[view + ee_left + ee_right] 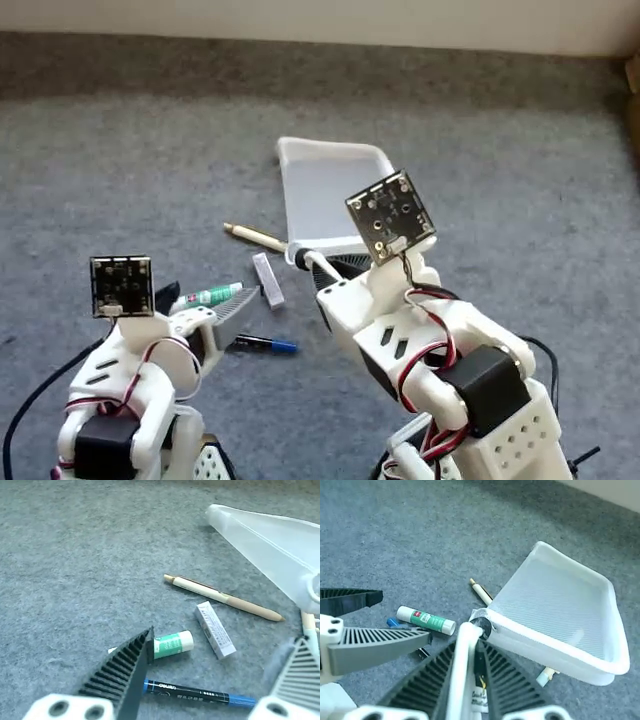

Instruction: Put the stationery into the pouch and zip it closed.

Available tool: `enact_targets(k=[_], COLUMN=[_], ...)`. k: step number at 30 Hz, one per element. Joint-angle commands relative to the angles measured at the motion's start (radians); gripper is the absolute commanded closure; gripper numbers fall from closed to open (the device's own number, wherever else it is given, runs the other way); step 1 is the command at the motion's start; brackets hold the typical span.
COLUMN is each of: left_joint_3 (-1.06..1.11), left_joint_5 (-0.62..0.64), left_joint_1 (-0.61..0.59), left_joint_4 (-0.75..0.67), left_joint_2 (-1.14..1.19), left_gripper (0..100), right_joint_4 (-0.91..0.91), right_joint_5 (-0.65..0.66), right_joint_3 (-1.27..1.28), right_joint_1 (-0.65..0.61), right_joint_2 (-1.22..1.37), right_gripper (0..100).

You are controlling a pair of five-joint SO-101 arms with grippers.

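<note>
From above, the right gripper (322, 268) clamps the white strap (310, 261) at the pouch (325, 185) corner; left wrist: the left gripper (226, 636) gapes over glue stick (172, 644) and blue marker (200, 695), eraser (215, 630) and beige pen (225, 597) beyond; right wrist: strap end joined to the pouch.

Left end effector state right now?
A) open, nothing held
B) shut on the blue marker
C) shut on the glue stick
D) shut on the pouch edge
A: the left end effector stands open with nothing between its jaws, while the glue stick and the blue marker lie loose on the carpet close by it.
</note>
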Motion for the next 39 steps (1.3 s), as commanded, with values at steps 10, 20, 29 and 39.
enact_targets(k=[10,20,29,39], left_joint_3=[0.085,0.154,0.245,0.278], left_joint_5=[-0.011,-0.009,-0.011,-0.014], left_joint_1=[0.159,0.151,0.104,0.102], left_joint_4=[-0.199,-0.276,-0.400,-0.463], left_joint_2=[0.005,0.004,0.005,0.002], left_gripper=[62,62,62,68], right_joint_4=[-0.033,-0.031,-0.030,-0.028], right_joint_5=[-0.011,-0.011,-0.011,-0.011], right_joint_3=[-0.068,-0.062,-0.062,-0.061], right_joint_1=[-0.079,-0.093,-0.094,-0.094], right_joint_2=[-0.022,-0.027,-0.028,-0.028], right_gripper=[99.4,99.4,99.4,99.4])
